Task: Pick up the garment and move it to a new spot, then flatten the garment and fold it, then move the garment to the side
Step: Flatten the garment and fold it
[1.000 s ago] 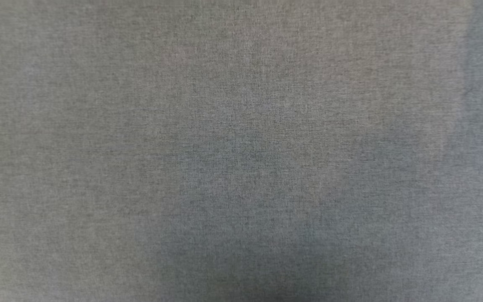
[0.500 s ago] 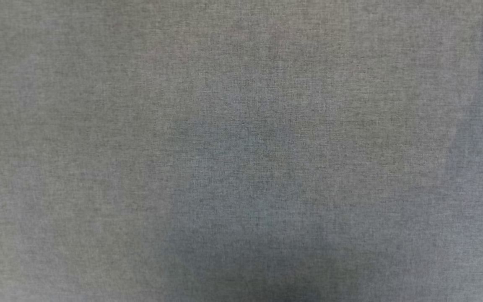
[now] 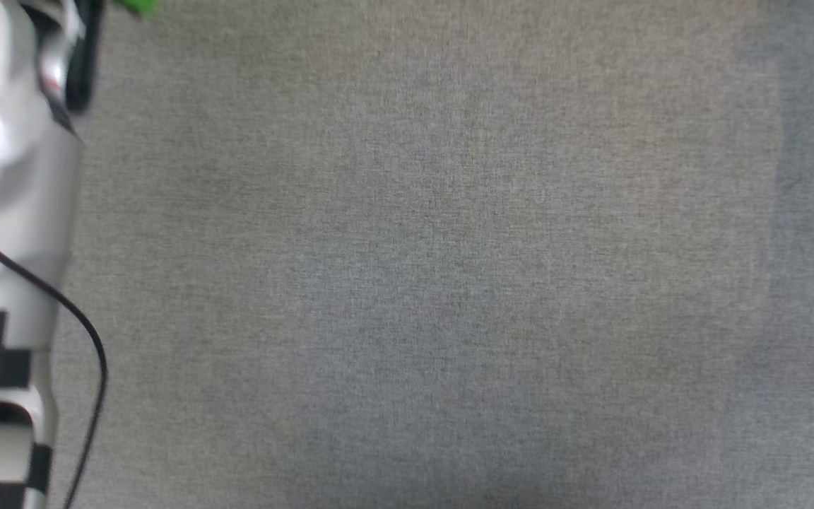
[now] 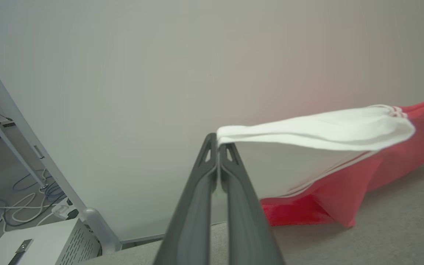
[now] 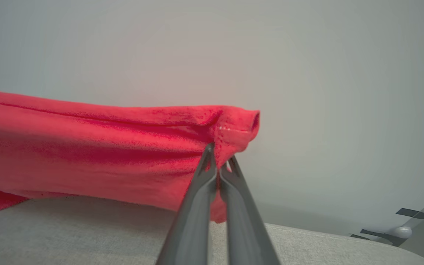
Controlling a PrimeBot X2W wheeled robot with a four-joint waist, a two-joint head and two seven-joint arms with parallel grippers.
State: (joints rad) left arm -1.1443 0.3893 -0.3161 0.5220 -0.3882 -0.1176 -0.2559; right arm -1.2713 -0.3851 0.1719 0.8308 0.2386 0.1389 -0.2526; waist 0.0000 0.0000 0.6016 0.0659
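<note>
The garment hangs stretched above the grey cloth-covered table point(image 4: 381, 228). In the left wrist view its white sleeve point(image 4: 326, 129) runs from the fingertips to the right, and the red body point(image 4: 363, 176) droops to the table behind it. My left gripper point(image 4: 218, 141) is shut on the sleeve's edge. In the right wrist view the red garment point(image 5: 87, 147) spans leftward from the fingertips. My right gripper point(image 5: 219, 154) is shut on its hemmed red corner. The head view looks down on the bare grey table point(image 3: 449, 247), with a pale forearm point(image 3: 4, 177) at the left edge.
A plain pale wall point(image 4: 160, 73) stands behind the table. A white perforated cabinet point(image 4: 42, 243), a metal frame leg point(image 4: 13, 136) and floor cables point(image 4: 24, 206) lie off the table's left end. A black cable point(image 3: 61, 304) hangs by the forearm. A marked frame point(image 5: 418, 224) sits at the right.
The head view has changed because the arms moved. A pale forearm with a black cable now shows at its left edge, and the dark shadow at the bottom has faded.
</note>
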